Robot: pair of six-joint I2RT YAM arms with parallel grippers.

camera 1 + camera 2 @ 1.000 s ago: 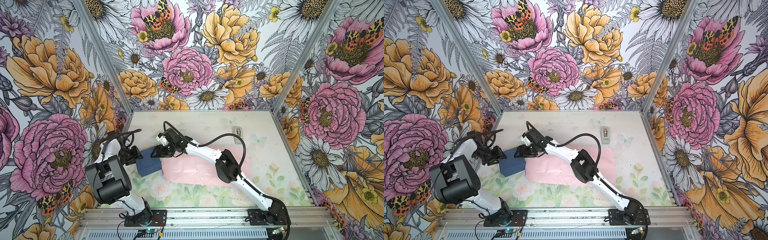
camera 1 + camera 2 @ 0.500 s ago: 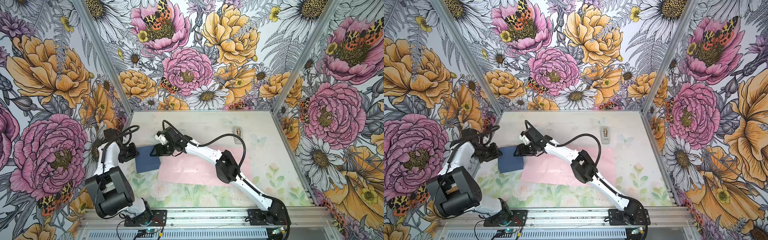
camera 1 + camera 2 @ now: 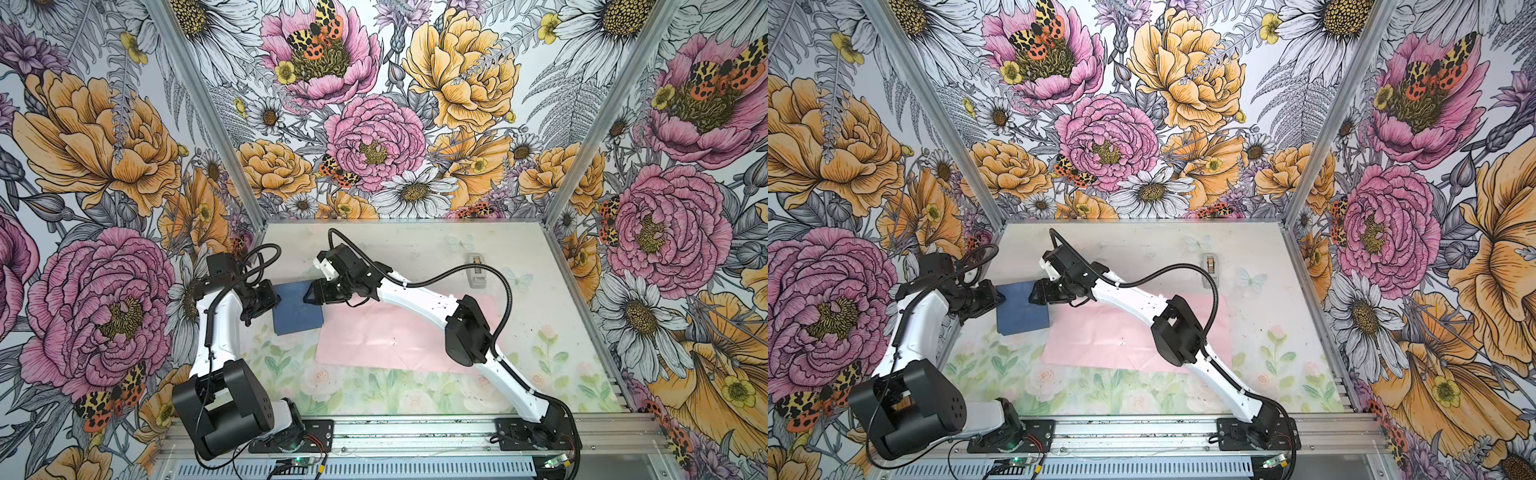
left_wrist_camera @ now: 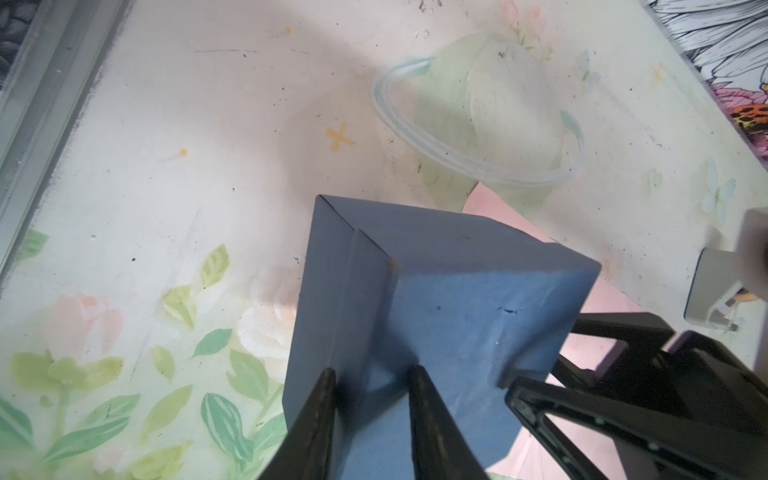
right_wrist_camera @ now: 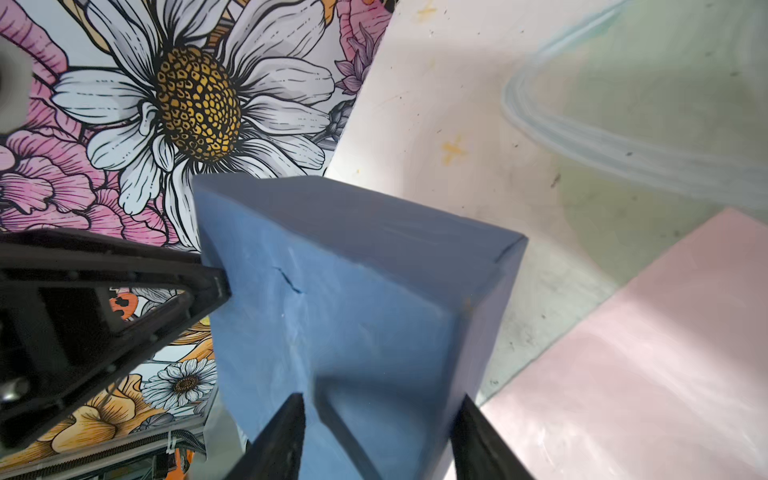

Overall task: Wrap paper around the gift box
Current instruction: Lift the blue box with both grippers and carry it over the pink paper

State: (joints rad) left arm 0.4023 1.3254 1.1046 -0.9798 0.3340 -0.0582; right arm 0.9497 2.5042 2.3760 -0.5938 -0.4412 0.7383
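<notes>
Here, in both top views: box sits between left gripper and right gripper, at left end of paper. Paper's long axis runs left-right, so box likely goes rightward.
Left wrist: left fingers narrowly parted, pinching box edge.
Right wrist: right fingers about half-parted, clamping opposite corner.
No legible writing.

Walls on all three sides are covered in a huge pink and orange flower print, with silver corner posts between them. The desk has a faded pastel floral top, evenly lit.
</notes>
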